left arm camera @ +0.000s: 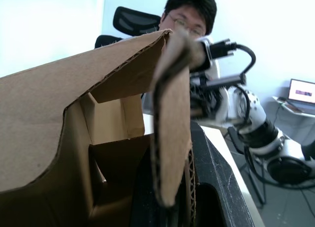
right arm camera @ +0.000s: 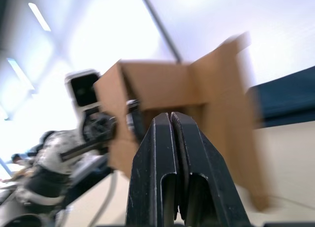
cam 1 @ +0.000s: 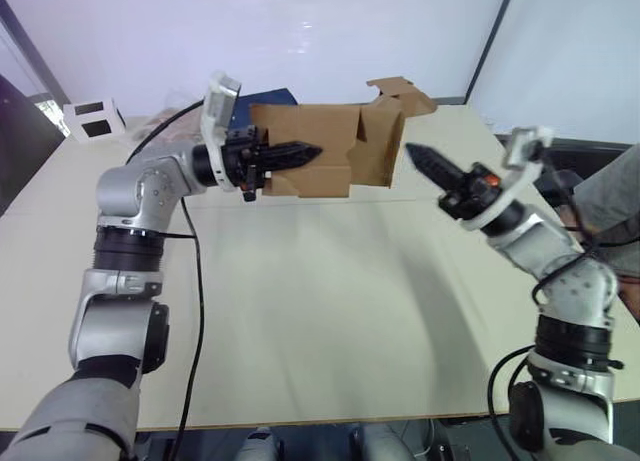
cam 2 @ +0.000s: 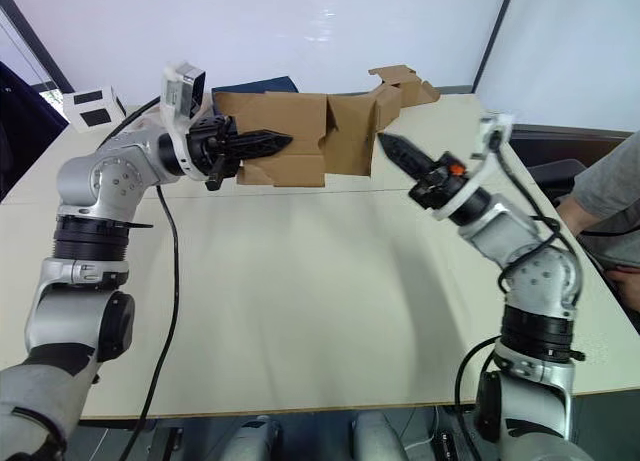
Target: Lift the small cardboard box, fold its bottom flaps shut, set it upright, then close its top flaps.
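Note:
The small cardboard box (cam 1: 310, 141) hangs in the air over the far side of the table, lying on its side. My left gripper (cam 1: 312, 153) is shut on one of its panels, and the cardboard edge (left arm camera: 172, 138) runs between the black fingers (left arm camera: 216, 178). The end of the box facing my right arm is open, with its flaps (cam 1: 382, 146) spread. I cannot tell whether these are its bottom flaps or its top flaps. My right gripper (cam 1: 415, 154) is shut with nothing in it, and points at that open end from a short gap away.
Another piece of brown cardboard (cam 1: 400, 93) lies at the back of the table (cam 1: 320, 311), behind the held box. A white box with black squares (cam 1: 92, 118) sits at the far left, beside a dark blue object (cam 1: 272, 95). A person (cam 1: 612, 191) sits at the right.

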`<state>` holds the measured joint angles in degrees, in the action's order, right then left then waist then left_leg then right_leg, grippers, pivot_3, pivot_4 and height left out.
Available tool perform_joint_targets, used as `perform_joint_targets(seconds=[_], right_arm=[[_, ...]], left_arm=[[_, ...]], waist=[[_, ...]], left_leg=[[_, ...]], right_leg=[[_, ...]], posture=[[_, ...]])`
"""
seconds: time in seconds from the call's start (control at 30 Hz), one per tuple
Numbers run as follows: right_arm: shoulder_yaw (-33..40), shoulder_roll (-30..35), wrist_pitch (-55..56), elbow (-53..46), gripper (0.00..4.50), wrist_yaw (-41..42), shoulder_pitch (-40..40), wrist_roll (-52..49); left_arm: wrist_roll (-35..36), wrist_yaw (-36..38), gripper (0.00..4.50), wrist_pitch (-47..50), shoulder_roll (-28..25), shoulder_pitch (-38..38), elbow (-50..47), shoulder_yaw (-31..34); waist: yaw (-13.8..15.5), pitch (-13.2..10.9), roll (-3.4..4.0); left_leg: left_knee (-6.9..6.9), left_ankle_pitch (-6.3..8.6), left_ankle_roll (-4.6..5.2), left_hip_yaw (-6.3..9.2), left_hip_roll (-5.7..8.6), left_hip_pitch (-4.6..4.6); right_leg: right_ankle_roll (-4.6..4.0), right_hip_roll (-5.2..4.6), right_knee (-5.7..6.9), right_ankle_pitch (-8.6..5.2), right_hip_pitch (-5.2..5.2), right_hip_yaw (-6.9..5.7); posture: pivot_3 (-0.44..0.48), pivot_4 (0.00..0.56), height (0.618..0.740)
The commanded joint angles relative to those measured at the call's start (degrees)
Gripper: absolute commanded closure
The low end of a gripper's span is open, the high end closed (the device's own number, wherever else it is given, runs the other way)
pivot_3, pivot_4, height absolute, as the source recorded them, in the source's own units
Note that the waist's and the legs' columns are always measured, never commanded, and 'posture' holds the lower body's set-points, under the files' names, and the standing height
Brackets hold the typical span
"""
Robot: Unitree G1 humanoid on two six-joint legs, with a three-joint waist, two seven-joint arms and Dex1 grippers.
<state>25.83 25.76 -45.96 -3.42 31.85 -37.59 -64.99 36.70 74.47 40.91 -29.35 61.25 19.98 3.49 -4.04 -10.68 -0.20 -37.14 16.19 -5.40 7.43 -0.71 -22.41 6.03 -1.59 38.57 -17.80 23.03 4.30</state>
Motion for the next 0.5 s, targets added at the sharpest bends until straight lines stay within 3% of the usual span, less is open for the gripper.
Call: perform_joint_targets(seconds=[0.03,0.3,0.5], right_arm=[[1.41,2.55,4.20,3.59,4.45,-0.96,-4.82,2.57],[-13.78,1.80,16.57,15.01,4.45,4.67,-6.08,24.53],[-12.24,-0.92,7.76,9.08,4.45,11.36,-5.50,14.09]], left_arm=[[1.02,0.56,4.50,0.31,-0.79,0.98,-2.17,0.98],[1.75,0.07,4.50,1.54,-0.39,0.71,-4.16,1.20],[1.47,-0.96,4.50,1.43,-0.82,0.09,-4.62,1.74]], waist=[[-0.08,0.00,0.02],[-0.29,0.00,0.02],[-0.02,0.00,0.02]], left_leg=[[0.01,0.00,0.00,-0.02,0.00,0.01],[0.02,-0.08,-0.14,-0.05,-0.02,0.01],[0.02,-0.15,-0.27,-0.06,-0.02,-0.03]], right_leg=[[0.00,0.00,0.02,0.00,0.01,0.02],[-0.01,0.05,0.06,0.00,0.08,0.05],[0.00,0.02,0.03,0.00,0.10,0.05]], posture=[[0.000,0.150,0.740],[0.000,0.150,0.740],[0.000,0.150,0.740]])
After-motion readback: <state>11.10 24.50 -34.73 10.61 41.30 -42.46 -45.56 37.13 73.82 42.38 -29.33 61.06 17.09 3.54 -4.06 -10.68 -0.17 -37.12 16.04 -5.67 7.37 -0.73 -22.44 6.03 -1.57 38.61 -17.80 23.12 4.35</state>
